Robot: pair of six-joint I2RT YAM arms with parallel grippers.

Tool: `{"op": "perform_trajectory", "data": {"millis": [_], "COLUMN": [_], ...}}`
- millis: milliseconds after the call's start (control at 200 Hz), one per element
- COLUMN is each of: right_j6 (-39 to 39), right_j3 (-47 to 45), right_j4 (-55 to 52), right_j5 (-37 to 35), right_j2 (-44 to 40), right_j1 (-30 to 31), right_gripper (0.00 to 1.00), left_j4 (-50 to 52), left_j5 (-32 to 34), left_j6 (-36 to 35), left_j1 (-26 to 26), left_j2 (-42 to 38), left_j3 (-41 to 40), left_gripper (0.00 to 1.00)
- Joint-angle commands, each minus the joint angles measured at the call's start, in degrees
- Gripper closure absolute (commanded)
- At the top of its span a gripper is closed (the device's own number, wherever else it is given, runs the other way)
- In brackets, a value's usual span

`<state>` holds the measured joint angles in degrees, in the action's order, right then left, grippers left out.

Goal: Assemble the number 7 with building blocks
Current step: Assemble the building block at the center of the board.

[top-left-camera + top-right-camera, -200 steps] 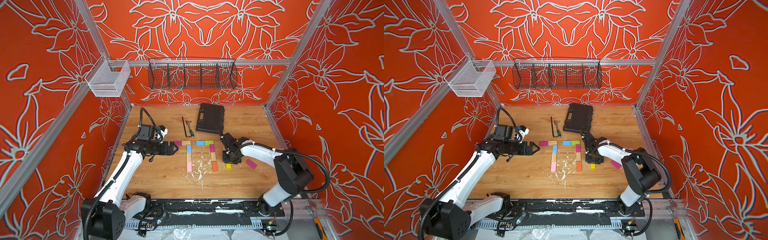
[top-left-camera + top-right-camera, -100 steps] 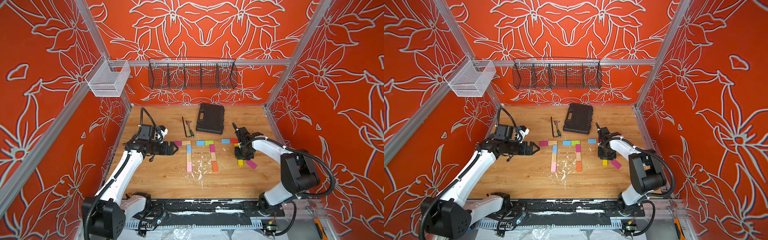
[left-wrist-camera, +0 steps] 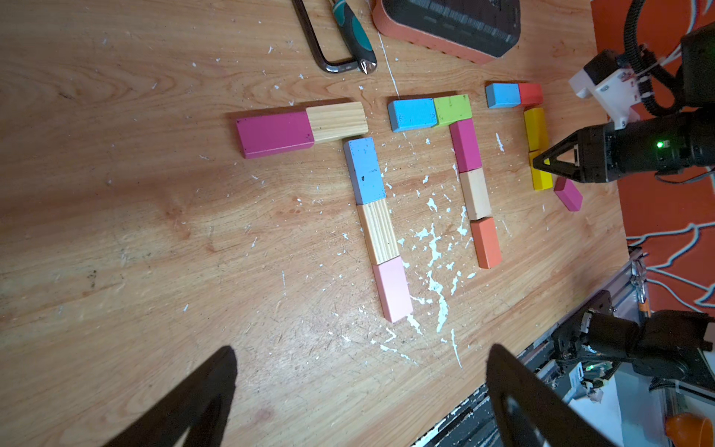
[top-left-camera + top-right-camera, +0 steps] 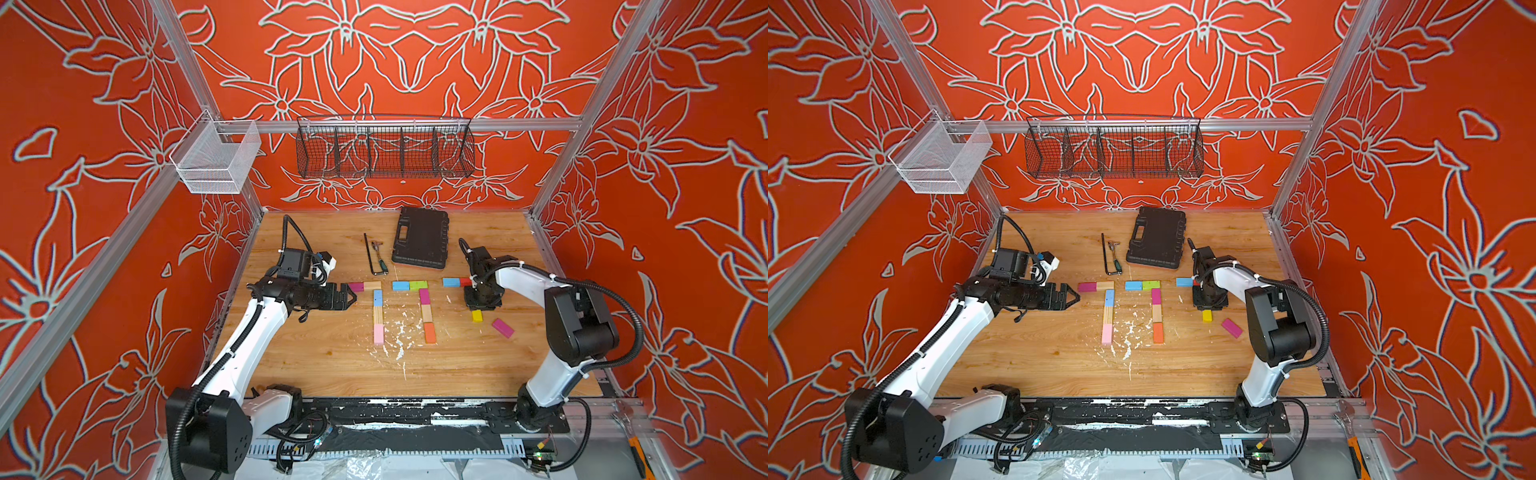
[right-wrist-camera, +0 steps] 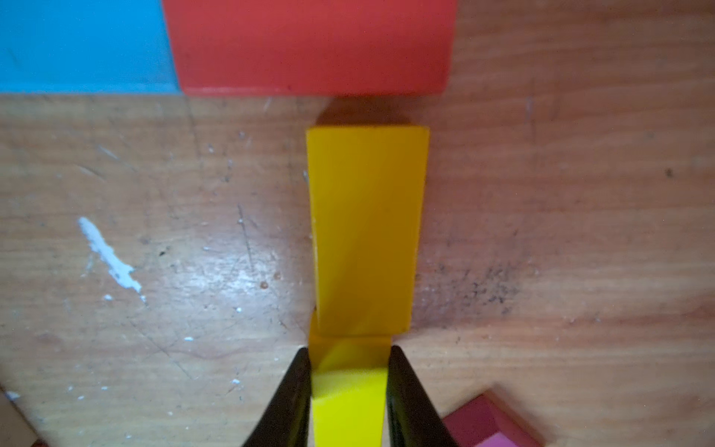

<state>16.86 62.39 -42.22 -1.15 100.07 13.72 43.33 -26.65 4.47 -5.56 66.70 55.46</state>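
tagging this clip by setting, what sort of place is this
Probably a robot lab test cell: orange floral-printed walls on aluminium framing, two white-and-black robot arms at a wooden tabletop, and a hung black wire basket.

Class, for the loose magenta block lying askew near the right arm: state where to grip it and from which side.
Grip the magenta block across its long sides at mid-length, coming from straight above with jaws turned to its slant: it lies flat, skewed, sides free.
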Motion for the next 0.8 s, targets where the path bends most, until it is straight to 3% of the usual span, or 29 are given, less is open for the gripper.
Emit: {"op": "perform_trajectory", "data": {"millis": [0, 470, 596, 701, 796], "right_j6": [-1.39, -2.28, -2.34, -2.36, -2.19], "right_j3": [0.24, -0.03, 0.19, 0.14, -0.07], "right_j4": [0.12, -0.44, -0.69, -0.57, -0.48], "right_j5": [-1.89, -2.17, -2.29, -2.18, -1.69], "right_j2": [2.16, 2.54, 3.04, 2.77, 1.62], "right_j1": [-0.80, -2.00, -2.20, -2.21, -2.21], "right_gripper": [0.68, 0.66, 0.57, 0.38, 0.33], "left_j4": [1.05, 1.14, 1.12, 1.08, 1.14], "left_j5": [0.02, 0.20, 0.14, 0.27, 0.24], "left_j6": [-1.04, -1.04, -1.04, -1.04, -1.02], "left_j1": [0.46, 0.60, 0.55, 0.62, 0.64], "left_j2": [0.38, 0.22, 0.23, 0.35, 0.28], "left_j3": [0.53, 0.53, 0.52, 0.52, 0.53], "left_gripper": [0.03, 0.02, 0.02, 0.03, 0.02]}}
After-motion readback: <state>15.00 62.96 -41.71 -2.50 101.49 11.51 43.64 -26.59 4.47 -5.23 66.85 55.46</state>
